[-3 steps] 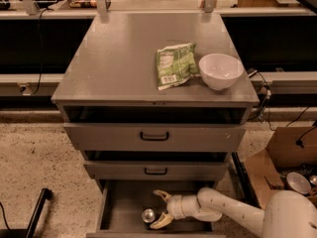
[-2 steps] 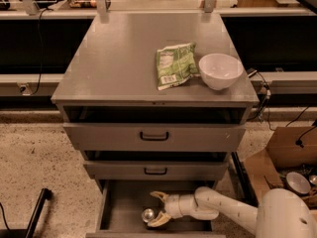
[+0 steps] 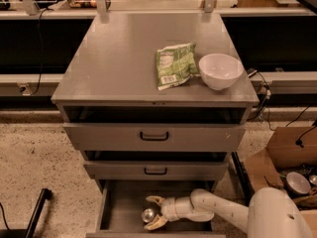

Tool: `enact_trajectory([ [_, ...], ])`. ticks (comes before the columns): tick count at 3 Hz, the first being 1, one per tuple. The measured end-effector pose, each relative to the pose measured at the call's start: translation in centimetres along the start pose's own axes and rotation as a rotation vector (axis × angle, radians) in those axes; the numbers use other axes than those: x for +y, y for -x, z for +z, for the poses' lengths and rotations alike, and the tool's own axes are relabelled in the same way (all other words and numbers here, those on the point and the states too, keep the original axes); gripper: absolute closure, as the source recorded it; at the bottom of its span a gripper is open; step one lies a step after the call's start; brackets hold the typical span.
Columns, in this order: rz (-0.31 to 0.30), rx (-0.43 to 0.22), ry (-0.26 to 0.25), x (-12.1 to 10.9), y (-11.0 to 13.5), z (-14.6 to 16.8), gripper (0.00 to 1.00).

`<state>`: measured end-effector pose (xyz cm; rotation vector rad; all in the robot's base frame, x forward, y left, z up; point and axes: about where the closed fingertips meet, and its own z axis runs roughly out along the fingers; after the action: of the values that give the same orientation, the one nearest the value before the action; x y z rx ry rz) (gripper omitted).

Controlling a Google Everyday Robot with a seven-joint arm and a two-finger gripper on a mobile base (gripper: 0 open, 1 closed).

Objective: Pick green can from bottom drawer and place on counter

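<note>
One drawer stands pulled out, the bottom drawer (image 3: 119,207), and the green can (image 3: 147,215) stands upright on its floor, apart from the left wall. The gripper (image 3: 149,212) reaches in from the right, its fingers spread on either side of the can, not clamped. On the counter (image 3: 119,58), a snack bag (image 3: 174,65) and a white bowl (image 3: 221,71) sit side by side near the right front edge. Open grey surface spreads to their left.

Smooth grey metal, faintly shiny, on the worktop (image 3: 119,63); matt grey metal in the bottom drawer (image 3: 124,202). Gleams silver on top of the green can (image 3: 147,214), set between the pale, smooth fingers of the hand (image 3: 151,213) inside that drawer. Glossy white bowl (image 3: 221,71); crinkly green snack bag (image 3: 174,66).
</note>
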<state>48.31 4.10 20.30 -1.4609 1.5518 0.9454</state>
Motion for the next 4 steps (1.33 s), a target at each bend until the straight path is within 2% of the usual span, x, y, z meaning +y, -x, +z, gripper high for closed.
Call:
enact_trajectory([
  [1,0.003,-0.008,0.006,0.3,-0.4,0.6,0.39],
  [2,0.007,-0.014,-0.003,0.4,-0.8,0.6,0.57],
  [3,0.024,-0.013,-0.022,0.3,-1.9,0.5,0.80],
  [4,0.018,-0.061,-0.043,0.3,-1.3,-0.5,1.00],
])
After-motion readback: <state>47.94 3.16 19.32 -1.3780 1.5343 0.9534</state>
